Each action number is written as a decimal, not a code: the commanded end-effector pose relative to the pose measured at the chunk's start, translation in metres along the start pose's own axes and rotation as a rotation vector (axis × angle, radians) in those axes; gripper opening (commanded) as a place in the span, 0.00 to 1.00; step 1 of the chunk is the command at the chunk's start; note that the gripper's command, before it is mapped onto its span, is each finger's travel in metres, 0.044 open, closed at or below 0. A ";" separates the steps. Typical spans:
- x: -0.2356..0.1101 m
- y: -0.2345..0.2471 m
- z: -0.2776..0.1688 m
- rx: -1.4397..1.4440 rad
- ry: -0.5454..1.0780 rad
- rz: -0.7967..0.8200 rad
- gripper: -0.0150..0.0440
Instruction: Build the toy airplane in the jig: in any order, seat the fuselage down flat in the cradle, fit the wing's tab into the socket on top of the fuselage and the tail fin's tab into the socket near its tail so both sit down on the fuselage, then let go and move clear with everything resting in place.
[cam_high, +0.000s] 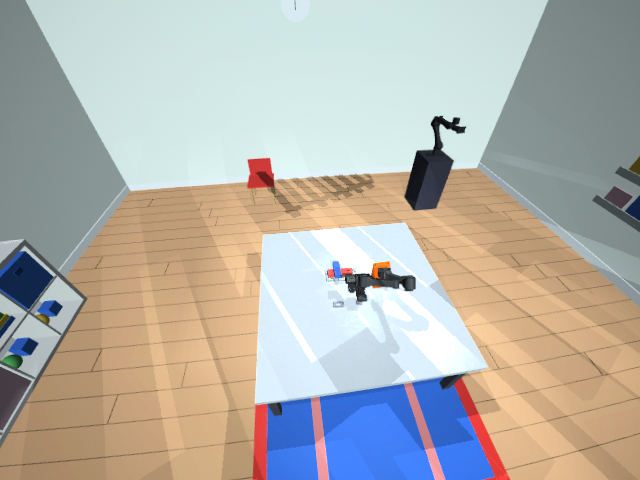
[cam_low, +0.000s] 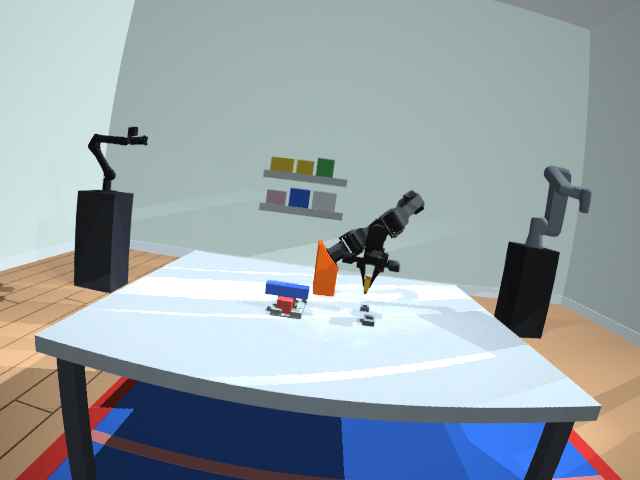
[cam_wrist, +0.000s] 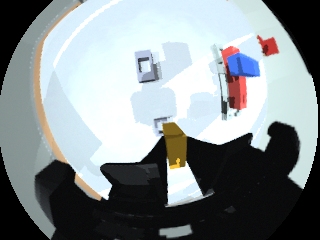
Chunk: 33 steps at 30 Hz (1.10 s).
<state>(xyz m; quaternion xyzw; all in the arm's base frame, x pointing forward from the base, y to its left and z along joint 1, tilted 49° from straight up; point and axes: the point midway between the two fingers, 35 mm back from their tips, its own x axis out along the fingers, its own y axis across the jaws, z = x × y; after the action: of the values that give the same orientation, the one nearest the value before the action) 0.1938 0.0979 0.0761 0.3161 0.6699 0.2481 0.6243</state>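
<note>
Tail fin (cam_low: 367, 282) pinched in the hand (cam_low: 368, 279), lifted off the table (cam_low: 206, 330); wing (cam_low: 286, 288) sits across the fuselage (cam_low: 283, 304), frame center. Fin socket remains.

High far top view, low side exterior view, close downward wrist fisheye, all sharing the table (cam_high: 289, 361)

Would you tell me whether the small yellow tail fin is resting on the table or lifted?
Lifted: the small yellow tail fin hangs in the closed gripper, above the white table.
</note>
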 end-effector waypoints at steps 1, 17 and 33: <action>-0.011 -0.001 0.002 -0.003 -0.004 -0.004 0.25; -0.061 0.000 -0.005 0.015 -0.003 0.020 0.25; -0.074 -0.020 0.006 0.011 -0.008 0.024 0.25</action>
<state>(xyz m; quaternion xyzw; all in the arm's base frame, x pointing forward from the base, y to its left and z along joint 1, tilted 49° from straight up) 0.1948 0.0350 0.1160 0.3342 0.6665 0.2504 0.6176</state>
